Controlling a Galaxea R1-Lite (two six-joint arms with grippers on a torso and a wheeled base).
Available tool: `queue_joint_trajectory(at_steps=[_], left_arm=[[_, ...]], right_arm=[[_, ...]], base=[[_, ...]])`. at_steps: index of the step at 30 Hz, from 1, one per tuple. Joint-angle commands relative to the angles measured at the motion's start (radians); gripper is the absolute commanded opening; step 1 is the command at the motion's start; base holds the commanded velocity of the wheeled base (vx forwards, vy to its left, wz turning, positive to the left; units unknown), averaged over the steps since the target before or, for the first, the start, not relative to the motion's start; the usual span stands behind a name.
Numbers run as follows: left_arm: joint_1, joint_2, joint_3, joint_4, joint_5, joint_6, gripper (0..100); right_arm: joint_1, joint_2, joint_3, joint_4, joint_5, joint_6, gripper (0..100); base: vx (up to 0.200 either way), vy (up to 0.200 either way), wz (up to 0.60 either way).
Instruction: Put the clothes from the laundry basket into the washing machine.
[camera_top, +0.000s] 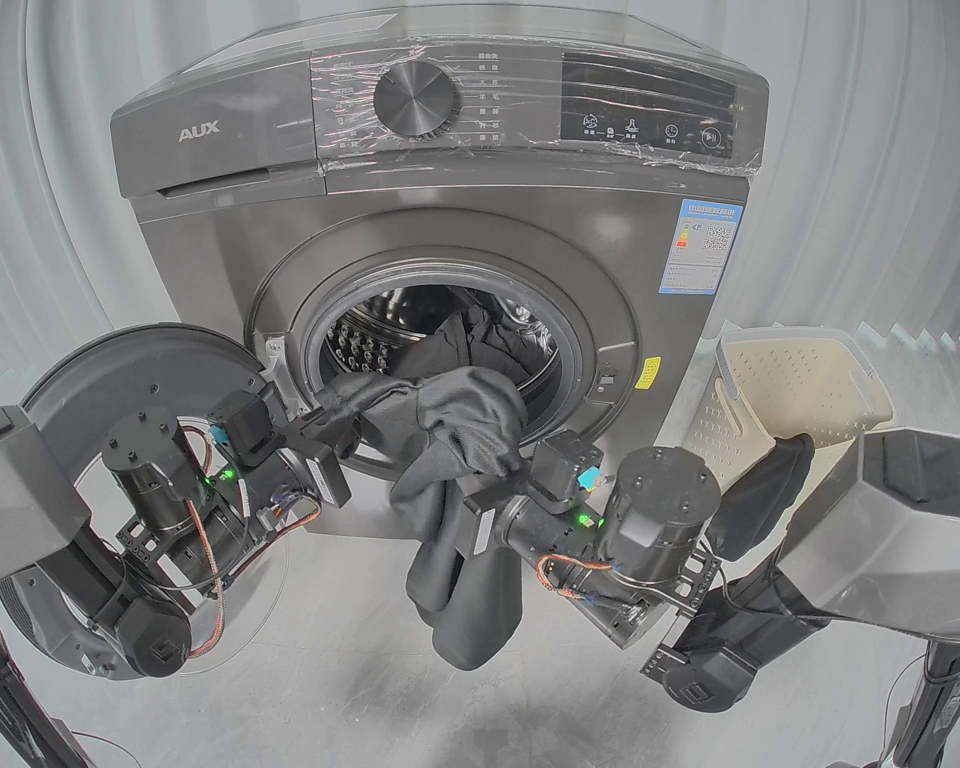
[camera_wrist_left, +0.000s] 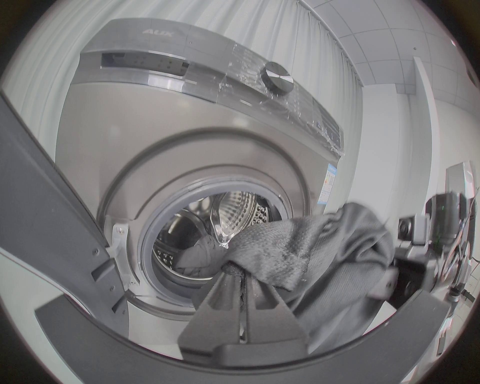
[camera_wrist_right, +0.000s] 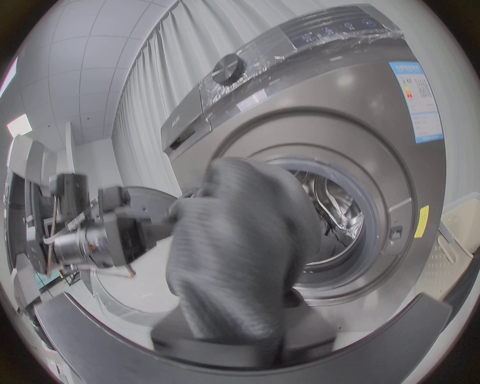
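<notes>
A dark grey garment hangs across the washing machine's open drum mouth, its lower part drooping toward the floor. My left gripper is shut on its left end at the drum rim; in the left wrist view the fingers pinch the garment. My right gripper is slightly open at the garment's right side, and the bunched garment covers it in the right wrist view. More dark clothes lie inside the drum. The cream laundry basket stands at the right with a dark piece hanging over its edge.
The machine's round door stands swung open at the left, behind my left arm. Grey floor lies below the hanging garment. A pale curtain runs behind the machine.
</notes>
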Motion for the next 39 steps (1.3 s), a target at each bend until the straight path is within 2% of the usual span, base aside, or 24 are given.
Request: queue_joint_trajectory(at_steps=[1,8,14,25,34,39], left_arm=[[-0.007,-0.068,-0.020,0.000,0.001,-0.001,0],[-0.008,-0.079,-0.046,0.000,0.004,-0.001,0],[-0.020,-0.087,-0.049,0.000,0.007,0.000,0],[-0.043,-0.110,-0.046,0.000,0.011,0.000,0],[-0.051,-0.121,-0.036,0.000,0.007,0.005,0],[-0.057,-0.119,-0.030,0.000,0.007,0.008,0]], right_arm=[[-0.001,0.048,0.060,0.002,0.007,0.000,100],[0.007,0.094,0.213,0.015,0.010,-0.007,100],[0.000,0.107,0.245,0.017,0.010,-0.011,100],[-0.006,0.109,0.222,0.014,0.007,-0.011,100],[-0.016,0.087,0.133,0.011,0.010,-0.011,100],[-0.016,0.075,0.058,0.002,0.038,-0.016,100]], base=[[0.000,0.000,0.00],[0.000,0.000,0.00],[0.000,0.000,0.00],[0.000,0.000,0.00],[0.000,0.000,0.00],[0.000,0.000,0.00]])
